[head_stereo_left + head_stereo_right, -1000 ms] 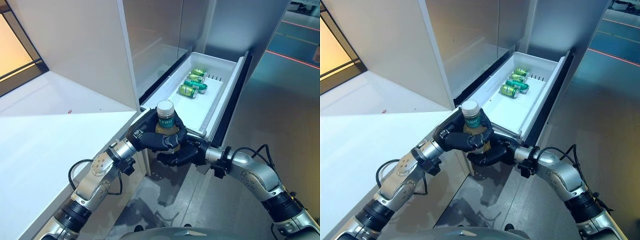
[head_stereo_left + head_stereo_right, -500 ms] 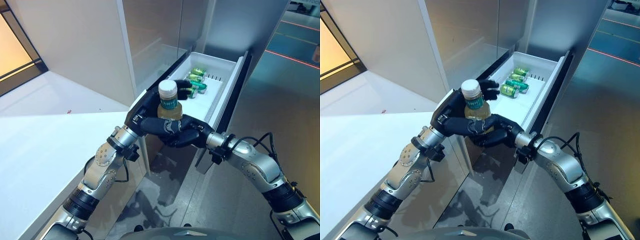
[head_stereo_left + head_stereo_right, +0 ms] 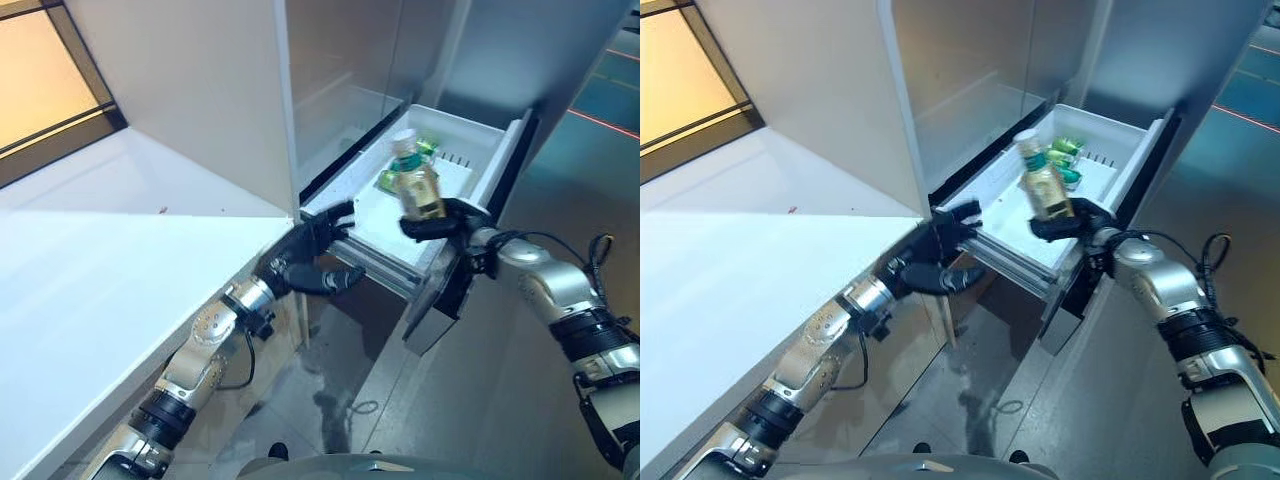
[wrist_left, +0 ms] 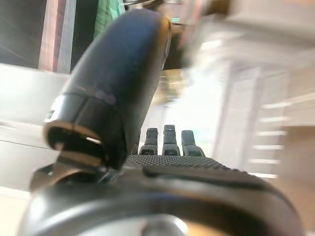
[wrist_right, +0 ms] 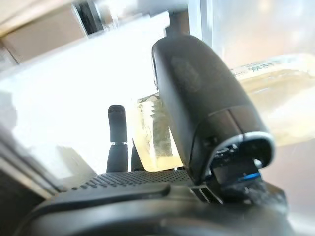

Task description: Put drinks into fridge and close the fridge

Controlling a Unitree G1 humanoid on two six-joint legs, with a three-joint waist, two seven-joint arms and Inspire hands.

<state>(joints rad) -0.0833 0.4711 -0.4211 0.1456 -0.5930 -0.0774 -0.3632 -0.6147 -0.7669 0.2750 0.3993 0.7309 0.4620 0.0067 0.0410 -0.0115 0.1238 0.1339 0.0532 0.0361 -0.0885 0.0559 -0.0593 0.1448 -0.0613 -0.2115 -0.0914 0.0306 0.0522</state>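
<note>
I'm looking down at a grey, slightly glossy floor (image 3: pixel 520 400) in front of a tall white fridge (image 3: pixel 200 90), with a smooth white surface (image 3: pixel 90 290) running off to my left. My right hand (image 3: pixel 445 222) is clenched around the lower part of a bottle (image 3: pixel 415 185), thumb and fingers wrapped about its base; the right wrist view shows the pale yellowish body pinched against the thumb. The bottle is clear plastic holding an amber drink, with a white cap (image 3: pixel 404 137) and a green band of label under the neck; I can't read the print on it. Its long axis is close to upright, cap up and tipped a little away from me and toward my left, and it hangs over the pulled-out white fridge drawer (image 3: pixel 375 215), touching nothing but the hand. Past it, at the far end of that drawer, several green cans (image 3: pixel 1068 160) lie on their sides close together, partly hidden behind the bottle. The drawer is a shallow rectangular plastic tray with a dark front panel (image 3: pixel 470 260) on its right side. My left hand (image 3: pixel 315 255) is released, fingers spread and straight, thumb out, hovering by the near corner of the drawer just beyond the edge of the surface and holding nothing.
</note>
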